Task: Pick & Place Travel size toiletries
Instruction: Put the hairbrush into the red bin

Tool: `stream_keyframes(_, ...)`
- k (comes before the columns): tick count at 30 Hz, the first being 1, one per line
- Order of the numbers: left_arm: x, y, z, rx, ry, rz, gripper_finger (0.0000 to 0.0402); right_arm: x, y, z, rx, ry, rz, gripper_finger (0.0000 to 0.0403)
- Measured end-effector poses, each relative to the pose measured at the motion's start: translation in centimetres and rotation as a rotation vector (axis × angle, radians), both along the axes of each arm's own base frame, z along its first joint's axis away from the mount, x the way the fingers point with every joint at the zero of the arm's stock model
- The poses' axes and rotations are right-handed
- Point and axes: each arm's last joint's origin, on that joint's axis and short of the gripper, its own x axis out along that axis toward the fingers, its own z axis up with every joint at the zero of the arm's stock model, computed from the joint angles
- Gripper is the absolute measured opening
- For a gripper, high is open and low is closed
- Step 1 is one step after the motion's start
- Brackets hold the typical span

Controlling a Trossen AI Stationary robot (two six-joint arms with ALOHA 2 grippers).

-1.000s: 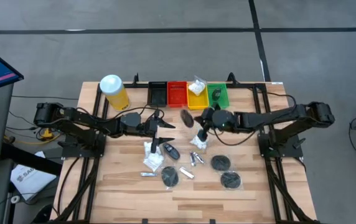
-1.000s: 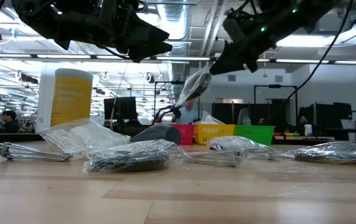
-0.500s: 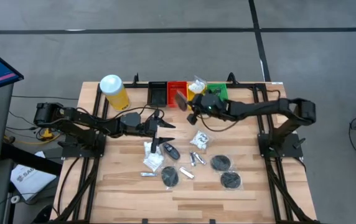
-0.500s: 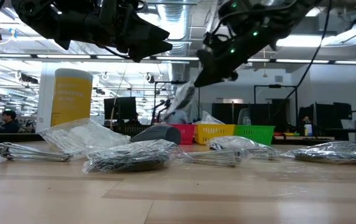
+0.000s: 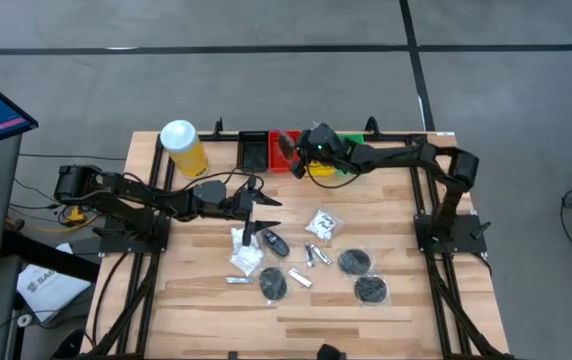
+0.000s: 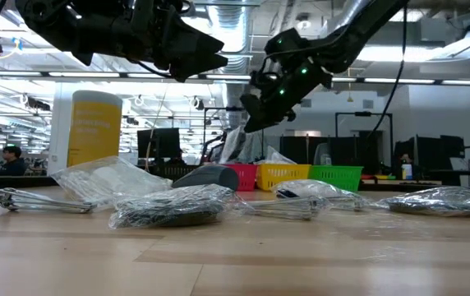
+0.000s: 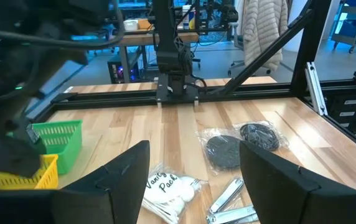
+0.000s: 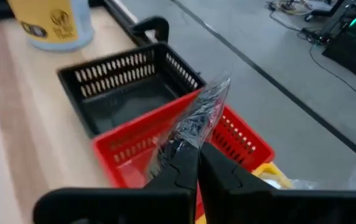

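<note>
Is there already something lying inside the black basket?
No, the right wrist view shows the black basket with a bare floor.

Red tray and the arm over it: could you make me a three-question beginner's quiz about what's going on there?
1. True or false: the right gripper is pinching a clear plastic packet above the red tray.
2. Which tray sits next to the red one, on the yellow canister's side? A) green B) black C) yellow
3. Fill in: the left gripper hangs over the table with its fingers ____.

Key: 1 true; 2 B, the black tray; 3 open.
</note>
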Motion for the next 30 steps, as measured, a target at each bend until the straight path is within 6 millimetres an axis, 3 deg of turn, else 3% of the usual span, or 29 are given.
stream_keyframes(6, 0.0, 0.0, 0.0, 0.007, -0.003, 0.000, 0.0237, 0.7, -1.8, -0.4, -0.003, 0.006, 0.006, 0.0000)
stream_keyframes(15, 0.0, 0.0, 0.1, 0.007, -0.008, 0.000, 0.0237, -0.3, -3.7, -0.4, 0.013, -0.003, -0.013, 0.0000)
stream_keyframes(30, 0.0, 0.0, 0.2, 0.008, -0.024, -0.001, 0.0237, -0.4, -4.2, -1.1, 0.030, 0.008, -0.011, 0.0000)
